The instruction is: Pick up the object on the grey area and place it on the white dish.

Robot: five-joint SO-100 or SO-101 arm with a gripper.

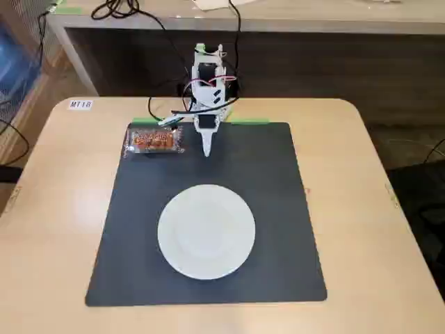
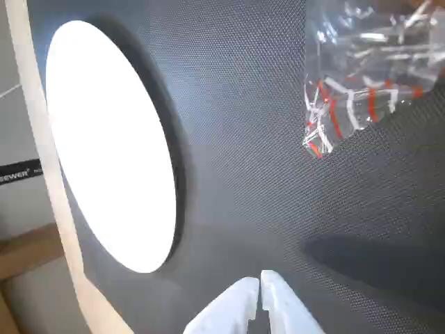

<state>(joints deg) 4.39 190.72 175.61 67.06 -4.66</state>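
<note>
The biscuit packet (image 1: 154, 142) lies flat at the far left corner of the grey mat (image 1: 278, 209) in the fixed view, its left end just over the mat's edge and near the arm's base. The white plate (image 1: 206, 231) sits well apart from it, in the middle of the near half of the mat, and holds nothing. The gripper (image 1: 207, 152) hangs just beside the packet's right end, tip pointing down at bare mat. In the wrist view the gripper (image 2: 260, 282) shows its two white fingertips pressed together with nothing between them, so the jaws are clenched and empty; the packet's clear crimped end with red print (image 2: 361, 90) lies off to the upper right, and the plate (image 2: 111, 146) to the left.

The step in hand looks like the approach for the pick-up. To do it well, the jaws should spread first, before any descent, since closed tips would only push the packet. The arm then needs to swing toward the packet until the tips straddle its narrow width near the middle, over the biscuit itself rather than the thin crimped end, which would likely slip or crumple. A gentle closure seems wise, as the biscuit may crack. The film is probably slick, so a straight lift is safest before carrying it across to the plate.
</note>
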